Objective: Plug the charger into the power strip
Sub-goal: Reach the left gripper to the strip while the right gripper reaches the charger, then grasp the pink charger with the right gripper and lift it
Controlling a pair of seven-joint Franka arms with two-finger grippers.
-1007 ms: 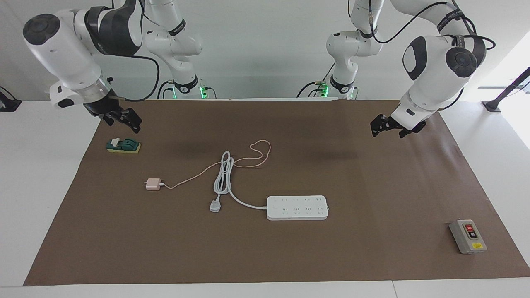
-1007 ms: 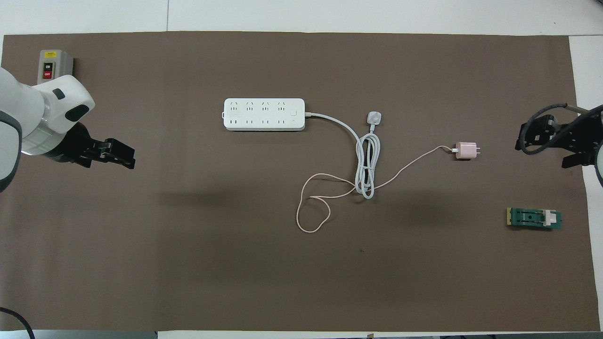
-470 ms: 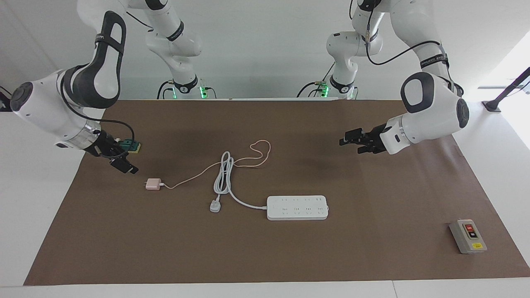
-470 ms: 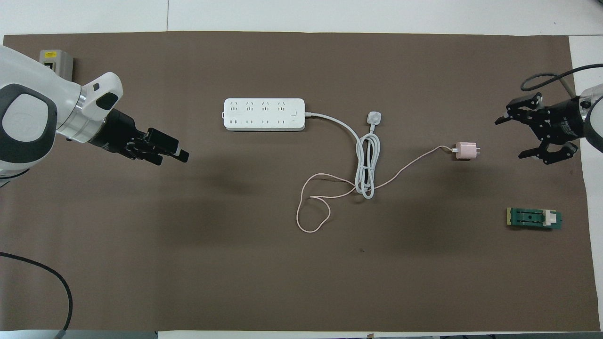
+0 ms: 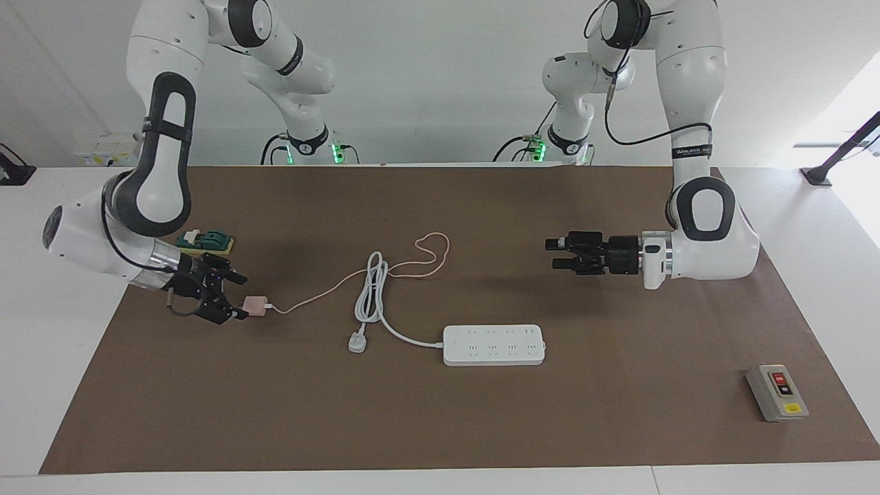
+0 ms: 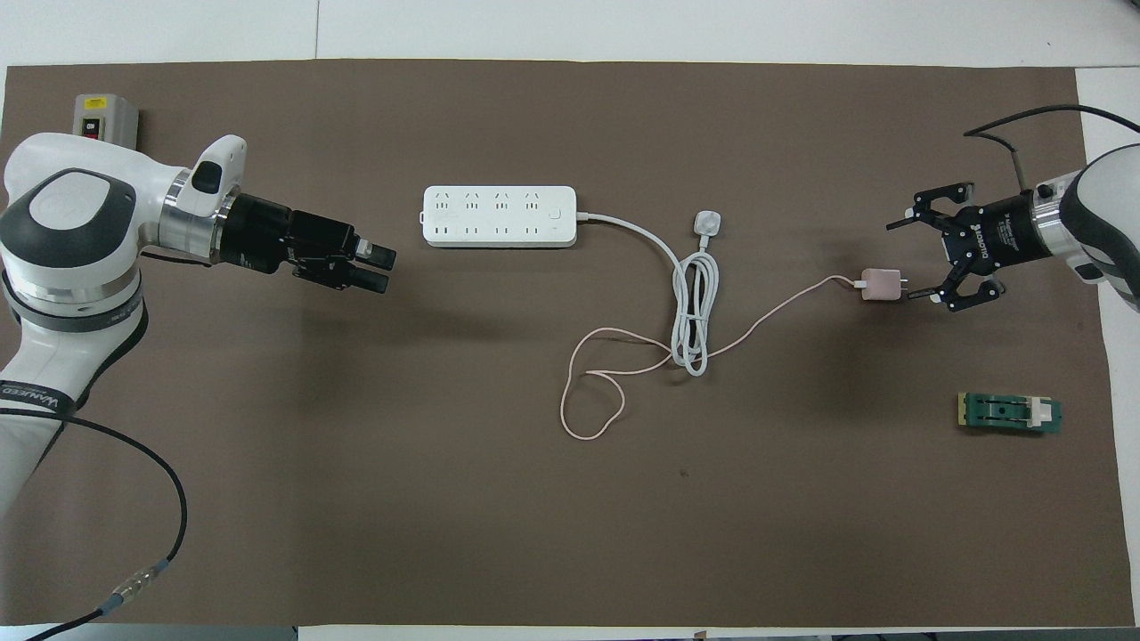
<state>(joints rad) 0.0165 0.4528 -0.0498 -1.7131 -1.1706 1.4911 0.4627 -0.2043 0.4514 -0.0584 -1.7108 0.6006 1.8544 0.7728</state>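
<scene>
Charger [image 5: 255,305] lies on bench toward right arm's end, well apart from strip [image 5: 493,344]; right end effector [image 5: 231,295] wide just beside its prongs, left end effector [image 5: 558,253] wide, moving toward strip: light, rigid, smooth cube, best pinched across flat sides, limp cable trailing.

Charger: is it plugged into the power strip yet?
No, the charger lies on the mat apart from the power strip, beside the open right gripper.

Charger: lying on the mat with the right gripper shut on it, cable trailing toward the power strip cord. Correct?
Not quite. The right gripper is open, its fingers spread beside the charger and not closed on it, as the overhead view shows. The charger does lie on the mat, its cable trailing toward the power strip cord.
</scene>
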